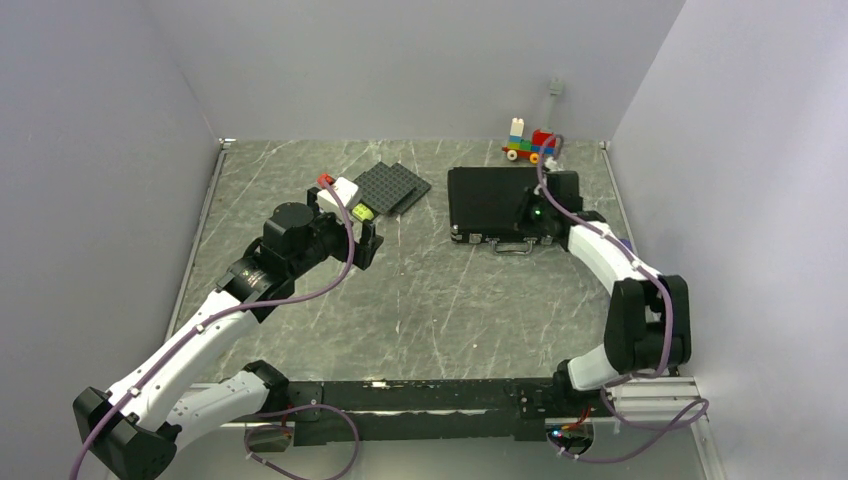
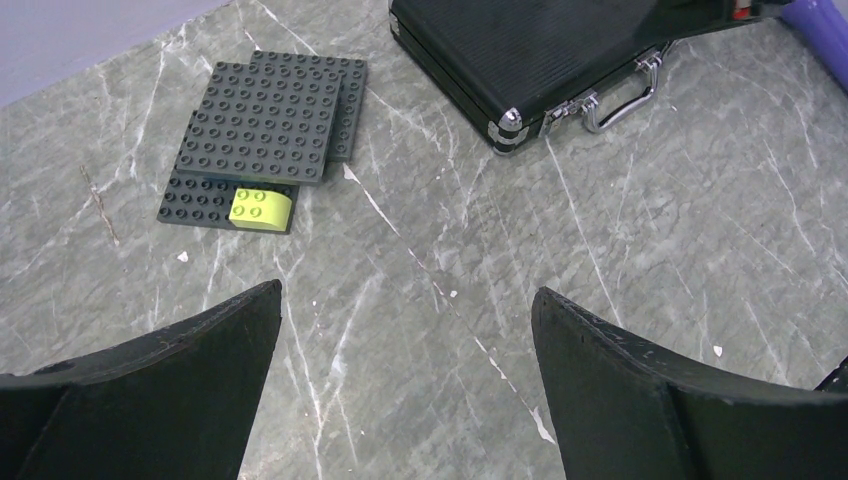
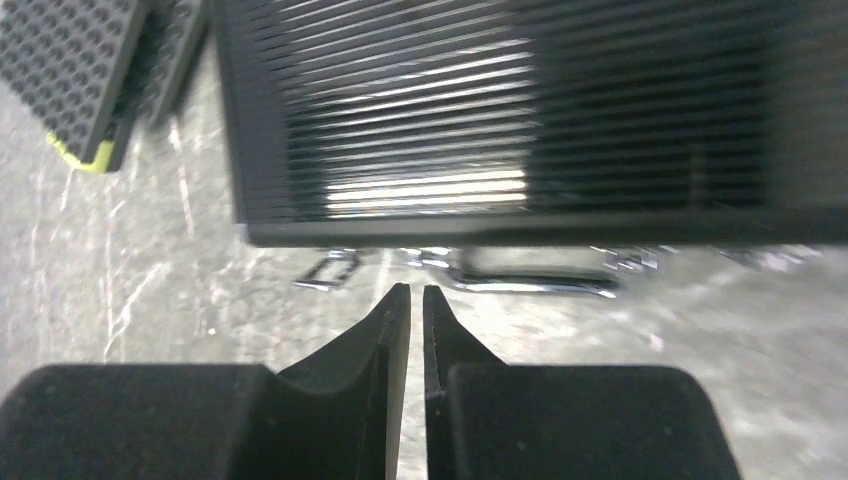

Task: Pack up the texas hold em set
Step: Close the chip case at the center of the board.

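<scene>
Your right end effector [image 3: 410, 292], narrow and seemingly empty, hovers over the briefcase [image 3: 480, 120] at one o'clock; left end effector [image 2: 405, 297] wide.

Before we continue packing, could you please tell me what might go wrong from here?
The shut right pincer sits at the front edge of the closed briefcase; pushing there could slide it rather than work the latches. The open left pincer hovers near the studded plates and might nudge them.
</scene>
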### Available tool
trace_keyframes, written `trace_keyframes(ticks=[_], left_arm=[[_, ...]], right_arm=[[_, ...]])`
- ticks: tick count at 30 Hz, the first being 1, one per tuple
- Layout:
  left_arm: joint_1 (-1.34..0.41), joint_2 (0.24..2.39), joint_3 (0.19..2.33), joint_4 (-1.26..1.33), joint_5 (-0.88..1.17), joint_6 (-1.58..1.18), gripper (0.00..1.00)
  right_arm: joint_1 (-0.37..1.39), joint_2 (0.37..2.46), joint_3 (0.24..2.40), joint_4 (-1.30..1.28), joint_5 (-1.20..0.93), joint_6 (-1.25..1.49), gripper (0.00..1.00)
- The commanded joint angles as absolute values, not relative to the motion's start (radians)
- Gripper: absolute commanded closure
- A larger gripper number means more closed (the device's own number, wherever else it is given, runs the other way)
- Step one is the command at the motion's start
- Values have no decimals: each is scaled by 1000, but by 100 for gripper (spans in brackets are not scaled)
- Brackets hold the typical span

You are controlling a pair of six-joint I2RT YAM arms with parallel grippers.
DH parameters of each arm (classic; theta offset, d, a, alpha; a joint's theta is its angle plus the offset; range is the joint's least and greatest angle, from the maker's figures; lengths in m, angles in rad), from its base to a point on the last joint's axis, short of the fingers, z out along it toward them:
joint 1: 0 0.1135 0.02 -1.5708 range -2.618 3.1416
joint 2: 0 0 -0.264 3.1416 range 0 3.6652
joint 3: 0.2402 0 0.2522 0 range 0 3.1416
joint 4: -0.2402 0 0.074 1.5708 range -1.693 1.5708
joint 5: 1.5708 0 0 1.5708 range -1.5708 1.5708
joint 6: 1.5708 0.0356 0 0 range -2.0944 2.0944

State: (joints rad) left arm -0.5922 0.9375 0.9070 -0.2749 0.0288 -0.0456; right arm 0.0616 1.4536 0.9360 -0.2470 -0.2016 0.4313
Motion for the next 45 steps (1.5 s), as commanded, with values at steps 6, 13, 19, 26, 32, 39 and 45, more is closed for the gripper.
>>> trace_keyframes(ticks=[6,13,19,26,32,39,45], left_arm=[[-589,933,908,-251,36,-43,2],[-589,927,907,-251,34,-42,2],[-588,929,907,-252,28,-40,2],[-589,934,908,-252,31,-41,2],[-589,941,908,-253,33,-43,1],[-589,949,910,-259,25,-52,1],[-522,955,906,-255,47,-93,1]], right_arm=[[238,1624,1077,-188,-227,468,87],[248,1651,1069,-170,-219,461,87],[263,1660,1040,-172,-232,460,88],[294,1642,965,-169,-222,470,89],[306,1651,909,-159,-190,490,89],[309,1641,924,-185,-175,479,89],[302,1561,964,-248,-164,450,87]])
